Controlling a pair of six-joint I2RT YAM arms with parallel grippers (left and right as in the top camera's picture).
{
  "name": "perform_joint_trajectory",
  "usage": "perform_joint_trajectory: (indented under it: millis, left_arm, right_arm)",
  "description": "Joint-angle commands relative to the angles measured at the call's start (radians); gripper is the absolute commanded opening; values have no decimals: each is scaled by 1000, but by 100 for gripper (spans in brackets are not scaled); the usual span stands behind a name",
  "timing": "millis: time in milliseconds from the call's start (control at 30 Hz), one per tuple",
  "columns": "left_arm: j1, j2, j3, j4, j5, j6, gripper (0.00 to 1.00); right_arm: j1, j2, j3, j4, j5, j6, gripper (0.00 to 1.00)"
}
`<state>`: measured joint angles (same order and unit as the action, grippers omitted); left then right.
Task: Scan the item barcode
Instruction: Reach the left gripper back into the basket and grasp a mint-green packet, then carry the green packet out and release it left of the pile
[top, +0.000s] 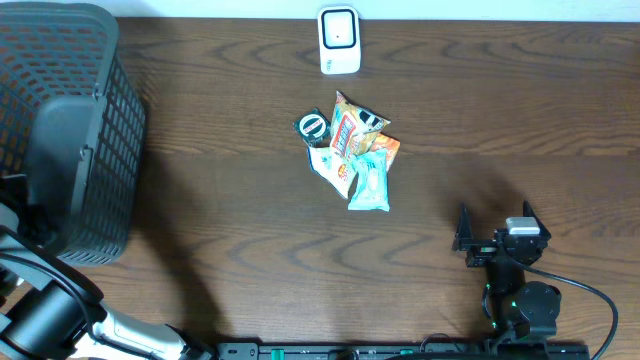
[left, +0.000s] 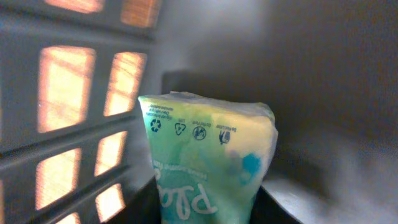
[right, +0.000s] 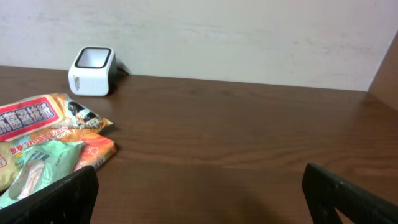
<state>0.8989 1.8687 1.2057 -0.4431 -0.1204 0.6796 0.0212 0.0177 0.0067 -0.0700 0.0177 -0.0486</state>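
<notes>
A green packet (left: 205, 155) sits between the left gripper (left: 208, 210) fingers; held or not, I cannot tell. The right gripper (right: 205, 199) is wide open and empty.

Setting: mock shop checkout on a test bench, not a real store. Evidence: white barcode scanner (top: 339, 40) at far edge of wood-grain table (top: 500, 120); dark mesh shopping basket (top: 60, 130) at left edge; snack pkts (top: 352, 150) piled mid-table; bare white wall (right: 249, 37) behind.

Glossy plastic pouch (left: 205, 155), matt plastic basket (left: 62, 144), wood-grain table (top: 500, 100).
</notes>
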Motion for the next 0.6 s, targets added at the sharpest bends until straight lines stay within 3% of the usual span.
perform_joint_trajectory:
  millis: [0,133,167,300,500,567]
  left_arm:
    - [3,-8,-6,32,-90,-153,20]
    - [3,-99,9,74,88,-307,19]
    - [3,-138,10,94,191,-336,15]
    - [3,-284,10,224,576,-492,15]
    - [-24,-423,10,551,900,-1036,13]
    - [-66,-439,10,656,981,-1229,8]
  right_arm:
    - [9,-5,-2,-3,-2,-8,99]
    - [9,-5,-2,-3,-2,-8,99]
    - [9,-5,-1,-3,-2,-8,99]
    - [9,-5,-1,-3,-2,-8,99]
    - [9,-5,-2,-3,-2,-8,99]
    - [9,-5,-2,-3,-2,-8,99]
